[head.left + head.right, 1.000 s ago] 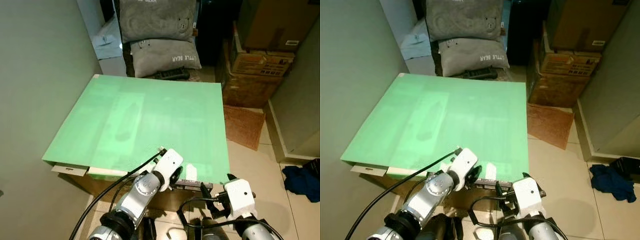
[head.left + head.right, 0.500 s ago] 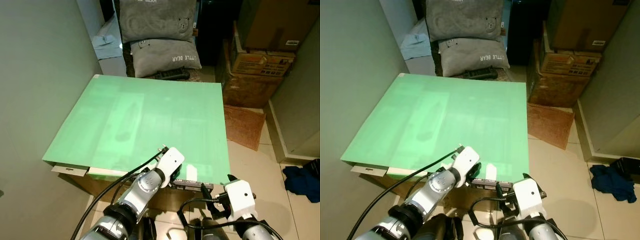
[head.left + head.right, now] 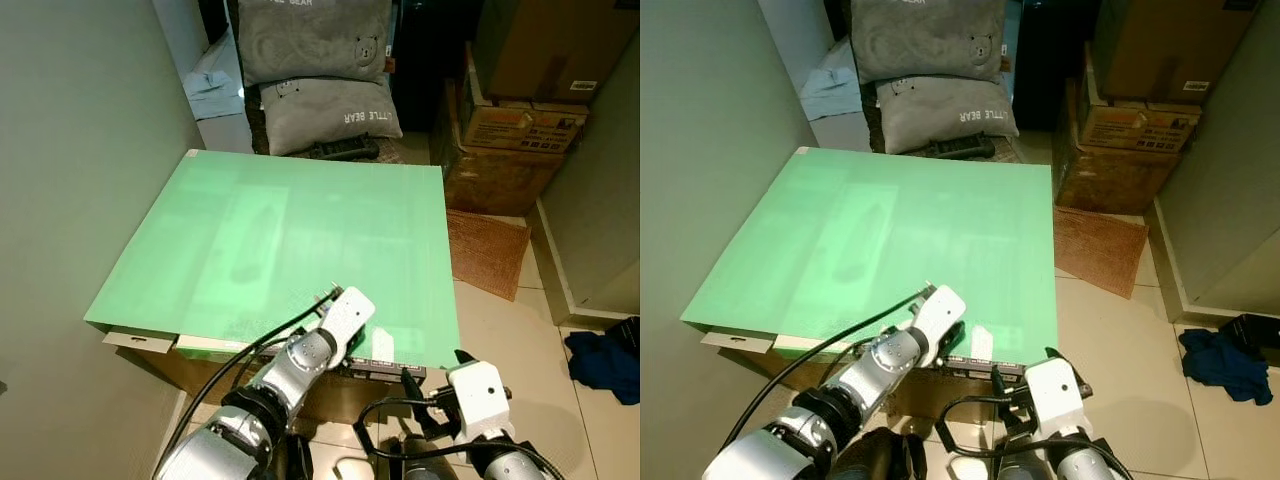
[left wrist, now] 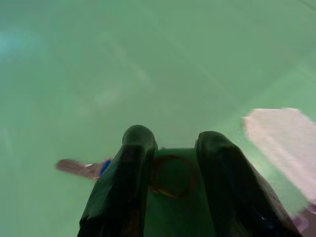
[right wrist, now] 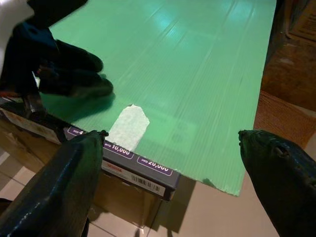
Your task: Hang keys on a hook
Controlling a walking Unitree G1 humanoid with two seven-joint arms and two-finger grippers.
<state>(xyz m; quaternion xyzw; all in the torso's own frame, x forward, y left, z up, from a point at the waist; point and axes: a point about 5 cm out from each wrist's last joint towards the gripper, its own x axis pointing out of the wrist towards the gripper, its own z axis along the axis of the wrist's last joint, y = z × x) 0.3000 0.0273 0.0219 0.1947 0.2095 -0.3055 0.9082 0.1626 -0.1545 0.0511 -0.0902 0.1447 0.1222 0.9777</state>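
The green table top (image 3: pixel 300 230) is ribbed plastic sheet with a soft sheen. The key ring (image 4: pixel 170 176) looks like thin metal wire. The left tool's fingers (image 4: pixel 131 182) are smooth, slightly glossy black plastic. Grey pillows (image 3: pixel 315 60) are matt cloth. Brown boxes (image 3: pixel 525 90) are cardboard.

Ribbed green plastic board (image 5: pixel 187 69) across most of the frame. Two black fingers (image 5: pixel 276 168) of the right gripper (image 5: pixel 170 185) at lower left and lower right, spread wide apart. Black left gripper (image 5: pixel 59 74) at upper left, low over the board. White paper scrap (image 5: pixel 128 126) near the board's lower edge. Dark printed box (image 5: pixel 133 165) beneath.
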